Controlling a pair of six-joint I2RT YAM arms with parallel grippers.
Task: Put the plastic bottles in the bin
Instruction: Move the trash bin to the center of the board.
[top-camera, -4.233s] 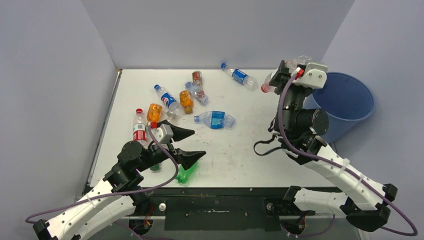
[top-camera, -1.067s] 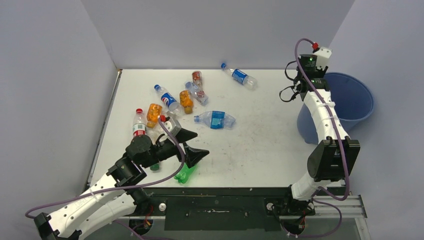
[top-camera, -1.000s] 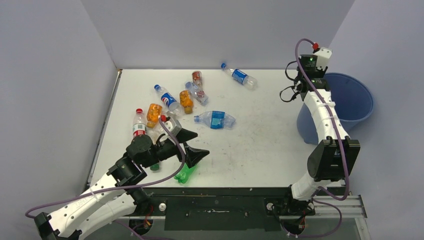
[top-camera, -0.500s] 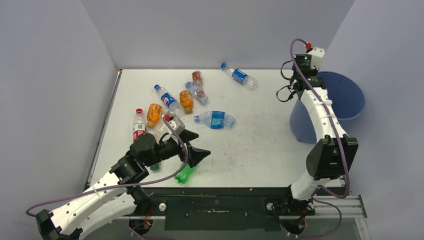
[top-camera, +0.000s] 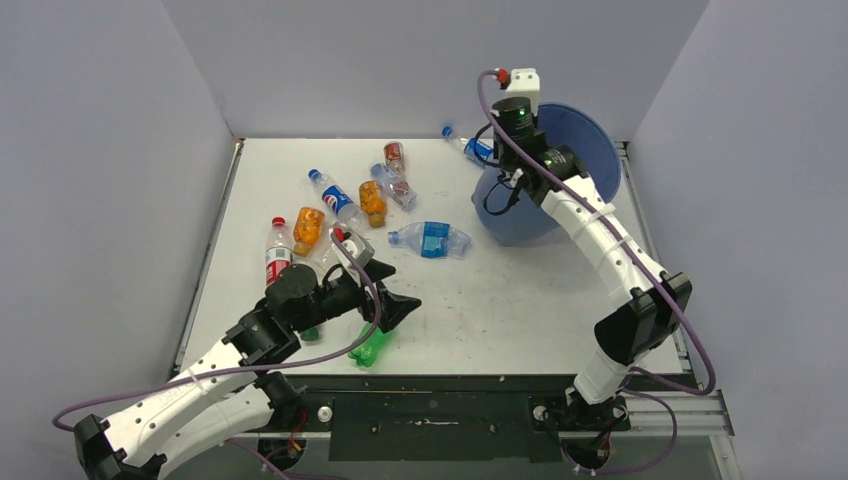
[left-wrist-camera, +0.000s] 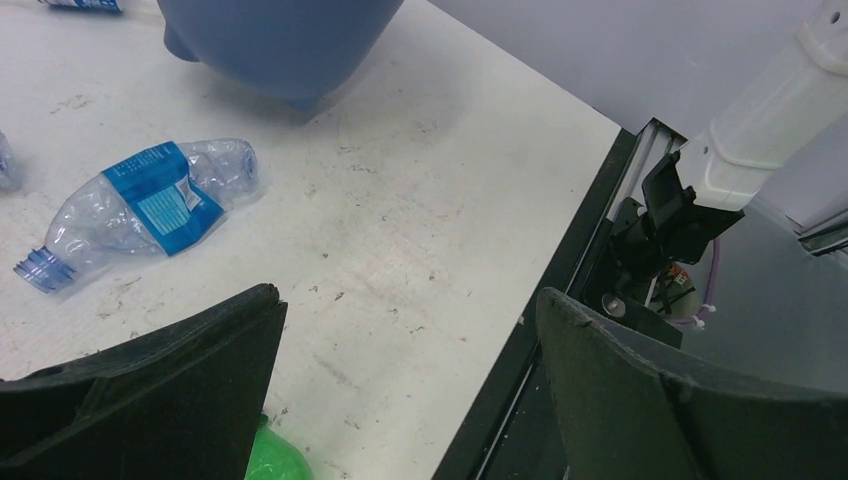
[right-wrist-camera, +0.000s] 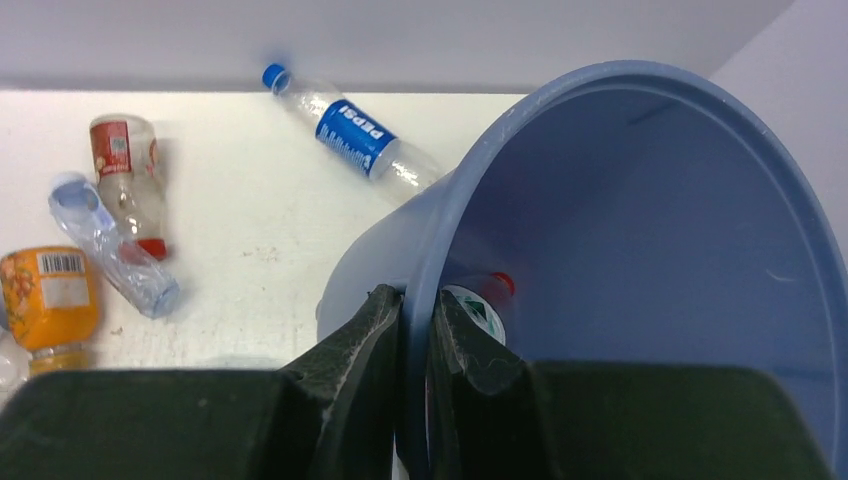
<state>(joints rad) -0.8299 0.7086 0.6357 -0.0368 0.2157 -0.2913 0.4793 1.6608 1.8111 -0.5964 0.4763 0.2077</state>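
**A:** Several plastic bottles (top-camera: 372, 203) lie loose on the table (top-camera: 500, 300). Can you count them?

**B:** Not with certainty. The left arm covers the ones near its wrist. The green bottle (top-camera: 370, 350) shows only in part below the left gripper (top-camera: 404, 285).

**A:** How do that gripper's fingers stand?

**B:** Wide apart, holding nothing. The left wrist view shows bare table between them, with the crushed blue-labelled bottle (left-wrist-camera: 140, 205) lying beyond.

**A:** And the bin (top-camera: 530, 225)?

**B:** It is tilted, toward the far right of the table. The left wrist view cuts off all but its lower part, so I cannot tell how much of the base rests flat. The right gripper (right-wrist-camera: 415, 320) is clamped on its rim, one finger inside and one outside.

**A:** Anything in it?

**B:** One red-capped bottle (right-wrist-camera: 480, 300), mostly hidden behind the inner finger. The Pepsi bottle (right-wrist-camera: 350, 125) lies just beside the bin with its bottom end hidden by the rim. Whether they touch, I cannot tell.
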